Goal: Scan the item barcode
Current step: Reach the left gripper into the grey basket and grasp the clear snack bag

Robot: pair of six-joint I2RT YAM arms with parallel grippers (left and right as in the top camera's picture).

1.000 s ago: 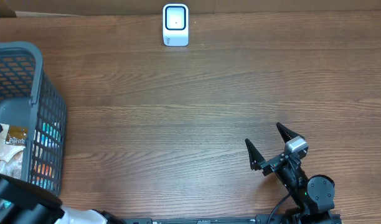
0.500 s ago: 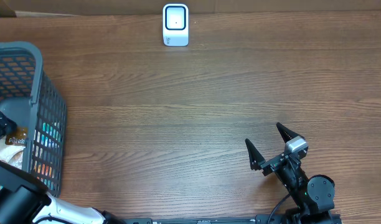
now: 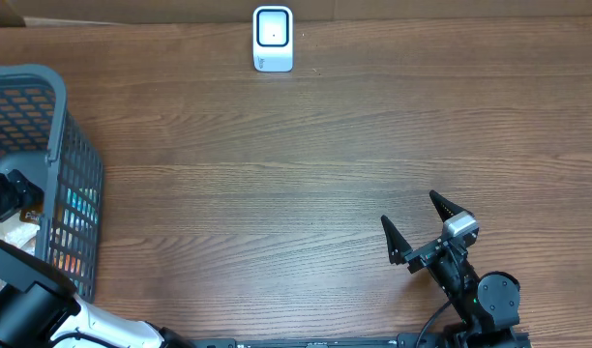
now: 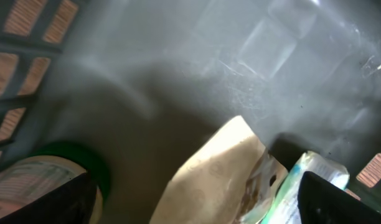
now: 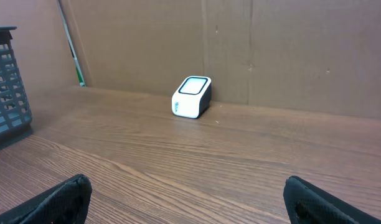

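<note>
My left gripper (image 3: 8,198) is down inside the grey mesh basket (image 3: 59,106) at the table's left edge. In the left wrist view its jaws (image 4: 200,208) stand wide open over the basket floor. A beige packet (image 4: 218,171) lies between them, and neither finger visibly touches it. A green-lidded round tub (image 4: 56,177) sits by the left finger and a teal-and-white packet (image 4: 312,177) by the right one. The white barcode scanner (image 3: 273,39) stands at the table's far edge, also seen as the scanner (image 5: 192,97). My right gripper (image 3: 417,230) rests open and empty at the near right.
The basket wall (image 5: 7,81) shows at the left of the right wrist view. A brown cardboard wall (image 5: 271,50) backs the table behind the scanner. Bare wood (image 3: 306,174) lies between basket, scanner and right arm.
My left gripper has pushed further into the basket, toward the far side, and its jaws have narrowed slightly. The right arm has not moved.
</note>
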